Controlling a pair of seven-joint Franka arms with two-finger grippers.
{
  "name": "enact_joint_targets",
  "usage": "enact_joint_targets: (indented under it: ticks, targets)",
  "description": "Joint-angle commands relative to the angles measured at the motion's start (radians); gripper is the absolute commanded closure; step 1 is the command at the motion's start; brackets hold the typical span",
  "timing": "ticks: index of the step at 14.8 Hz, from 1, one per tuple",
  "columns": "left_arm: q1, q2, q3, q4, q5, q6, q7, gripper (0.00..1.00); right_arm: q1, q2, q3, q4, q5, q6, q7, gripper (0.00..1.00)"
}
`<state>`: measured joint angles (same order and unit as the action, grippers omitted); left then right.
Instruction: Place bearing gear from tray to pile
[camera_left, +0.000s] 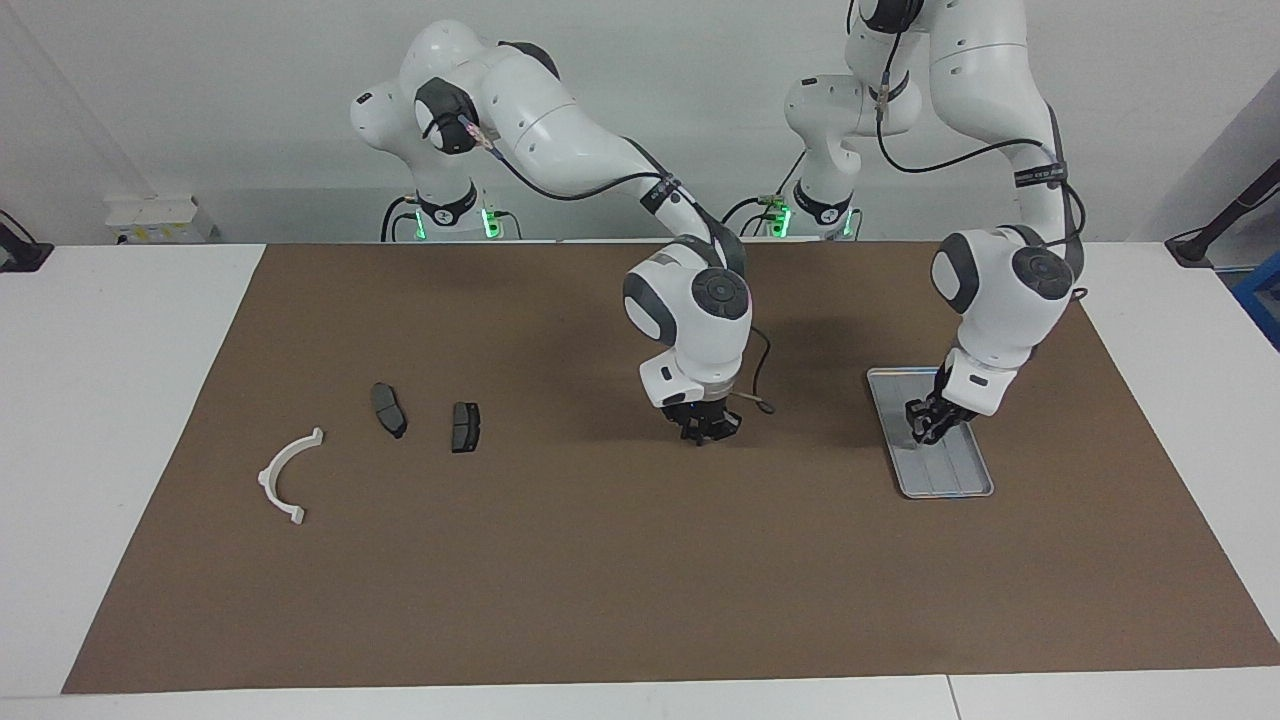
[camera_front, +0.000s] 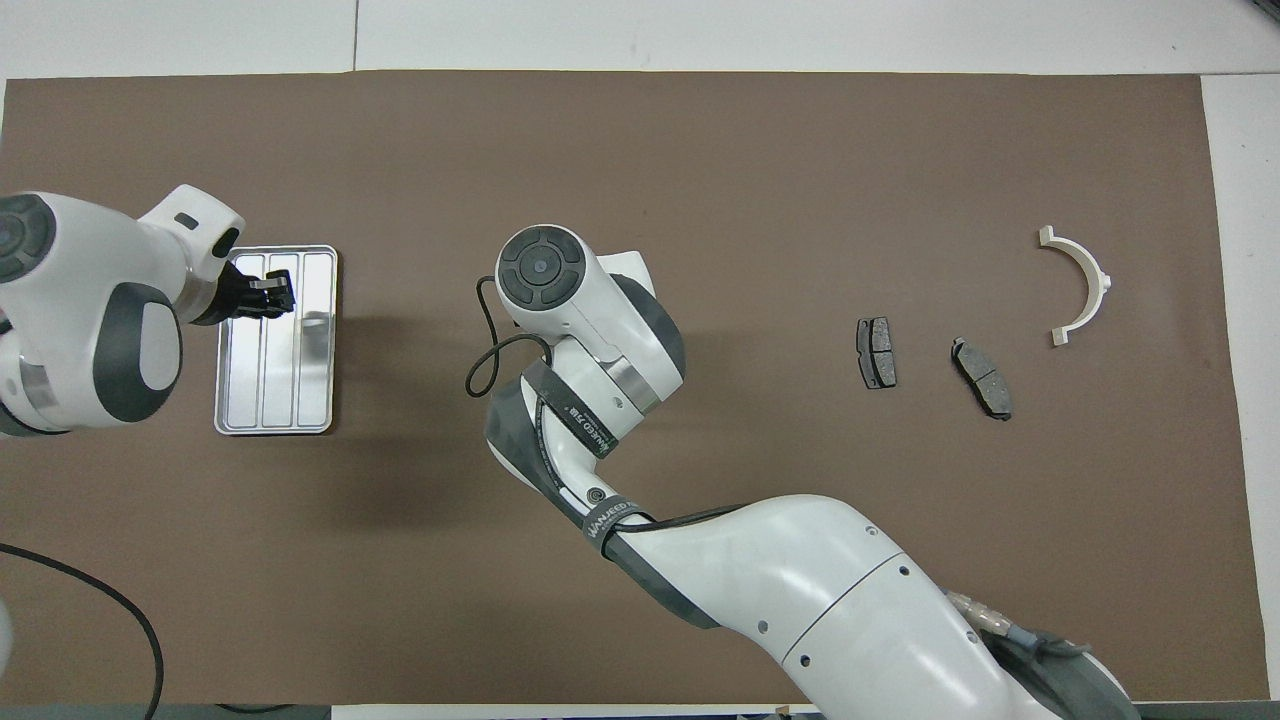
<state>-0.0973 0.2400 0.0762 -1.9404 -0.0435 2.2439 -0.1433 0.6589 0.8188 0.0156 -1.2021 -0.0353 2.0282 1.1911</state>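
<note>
The silver tray (camera_left: 952, 472) (camera_front: 298, 392) lies on the brown mat toward the left arm's end of the table, and its ribbed floor shows bare. My left gripper (camera_left: 926, 424) (camera_front: 270, 297) hangs just above the tray, shut on the bearing gear (camera_left: 920, 432), a small dark part mostly hidden by the fingers. The pile lies toward the right arm's end: a white half-ring bracket (camera_left: 285, 480) (camera_front: 1085, 285) and two dark brake pads (camera_left: 389, 409) (camera_left: 465, 426). My right gripper (camera_left: 708, 432) is shut on a small dark part, low over the middle of the mat. In the overhead view its own wrist hides it.
The brown mat (camera_left: 600, 580) covers most of the white table. A black cable loop (camera_left: 757, 402) (camera_front: 488, 352) hangs from the right arm's wrist. The right arm stretches over the mat between the tray and the pile.
</note>
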Motion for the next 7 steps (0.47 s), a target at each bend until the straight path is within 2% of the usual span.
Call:
enact_joint_targets:
  ticks: [1, 3, 7]
  targets:
    - [-0.002, -0.01, 0.008, 0.197, -0.022, -0.214, 0.004, 1.0, -0.007, 0.013, 0.003, 0.006, -0.021, -0.019, 0.016, 1.0]
    - [-0.002, -0.011, 0.013, 0.273, -0.073, -0.276, -0.001, 1.0, -0.03, -0.019, 0.003, 0.009, -0.021, -0.078, -0.031, 1.0]
    - [-0.004, -0.01, 0.014, 0.302, -0.078, -0.307, -0.004, 1.0, -0.198, -0.176, 0.003, 0.044, -0.008, -0.349, -0.421, 1.0]
